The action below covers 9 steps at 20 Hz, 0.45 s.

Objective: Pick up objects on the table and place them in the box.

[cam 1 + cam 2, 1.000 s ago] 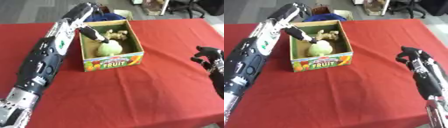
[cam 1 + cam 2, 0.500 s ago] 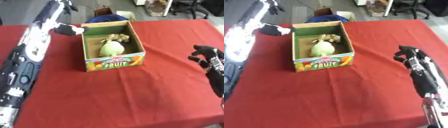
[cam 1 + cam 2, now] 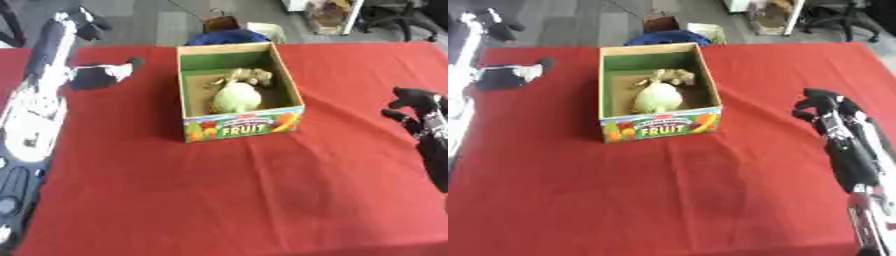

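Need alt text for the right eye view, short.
A cardboard fruit box sits on a red table, holding a pale green round item and a tan lumpy one. The left hand hovers left of the box; the right hand hangs at right.

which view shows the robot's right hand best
The right eye view: the right robot hand shows whole, fingers curled, with its forearm behind it. The left eye view has it at the right edge, forearm cut off.

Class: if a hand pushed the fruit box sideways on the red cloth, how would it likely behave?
The fruit box looks like thin cardboard, probably light, so it would likely slide. Its walls are low and its base wide, so a push would hardly tip it. The pale round item inside could shift.
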Tool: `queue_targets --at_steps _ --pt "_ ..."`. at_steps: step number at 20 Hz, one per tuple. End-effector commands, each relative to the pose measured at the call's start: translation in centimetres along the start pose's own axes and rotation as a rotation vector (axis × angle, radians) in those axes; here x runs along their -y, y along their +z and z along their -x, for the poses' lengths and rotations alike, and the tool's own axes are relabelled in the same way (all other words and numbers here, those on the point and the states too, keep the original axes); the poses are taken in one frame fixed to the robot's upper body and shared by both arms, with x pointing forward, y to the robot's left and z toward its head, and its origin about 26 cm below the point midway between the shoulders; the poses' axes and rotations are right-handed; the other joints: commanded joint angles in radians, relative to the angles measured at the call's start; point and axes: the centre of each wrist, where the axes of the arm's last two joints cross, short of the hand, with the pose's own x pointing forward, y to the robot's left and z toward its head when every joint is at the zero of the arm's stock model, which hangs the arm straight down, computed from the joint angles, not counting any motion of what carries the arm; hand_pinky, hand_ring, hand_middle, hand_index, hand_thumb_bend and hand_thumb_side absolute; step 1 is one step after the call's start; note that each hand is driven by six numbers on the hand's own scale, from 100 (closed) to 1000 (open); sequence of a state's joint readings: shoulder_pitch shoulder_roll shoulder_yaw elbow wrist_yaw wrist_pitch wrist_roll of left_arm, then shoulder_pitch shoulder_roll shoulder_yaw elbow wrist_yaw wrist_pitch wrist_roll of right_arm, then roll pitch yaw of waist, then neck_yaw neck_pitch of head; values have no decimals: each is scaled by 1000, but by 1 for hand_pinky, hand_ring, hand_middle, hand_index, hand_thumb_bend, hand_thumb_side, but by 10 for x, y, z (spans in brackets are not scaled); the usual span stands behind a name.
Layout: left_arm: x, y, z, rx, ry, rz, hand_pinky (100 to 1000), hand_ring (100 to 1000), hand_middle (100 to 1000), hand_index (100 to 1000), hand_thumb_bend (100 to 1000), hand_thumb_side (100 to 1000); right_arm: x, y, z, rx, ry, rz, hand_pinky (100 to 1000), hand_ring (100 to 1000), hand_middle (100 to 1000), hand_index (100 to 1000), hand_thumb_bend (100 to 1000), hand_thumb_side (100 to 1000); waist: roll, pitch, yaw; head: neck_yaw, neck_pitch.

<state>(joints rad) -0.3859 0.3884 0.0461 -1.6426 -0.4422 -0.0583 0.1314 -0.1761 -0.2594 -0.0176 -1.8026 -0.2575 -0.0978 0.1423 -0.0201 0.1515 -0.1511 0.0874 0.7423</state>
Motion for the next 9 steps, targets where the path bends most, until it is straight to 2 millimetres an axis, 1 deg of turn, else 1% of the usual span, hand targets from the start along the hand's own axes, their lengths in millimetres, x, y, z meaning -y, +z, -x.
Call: queue_targets --at_steps 1,2,4,9 --pt "-32 11 -30 6 282 -78 603 570 574 634 622 385 4 -4 -11 34 16 -10 815 1000 593 752 100 543 1 -17 2 20 19" --pt "-37 15 -32 -13 345 -76 602 569 573 633 620 395 4 -4 -11 36 15 -7 815 999 592 752 100 543 1 -17 3 23 21" --pt "-38 24 -30 -59 416 -63 600 568 571 632 617 405 5 -3 -10 36 13 0 815 998 591 750 100 544 2 -15 8 34 24" --pt "-32 38 -22 -133 467 -57 593 562 564 623 610 415 5 -2 -9 32 15 7 814 997 590 750 100 544 0 -13 13 44 28"
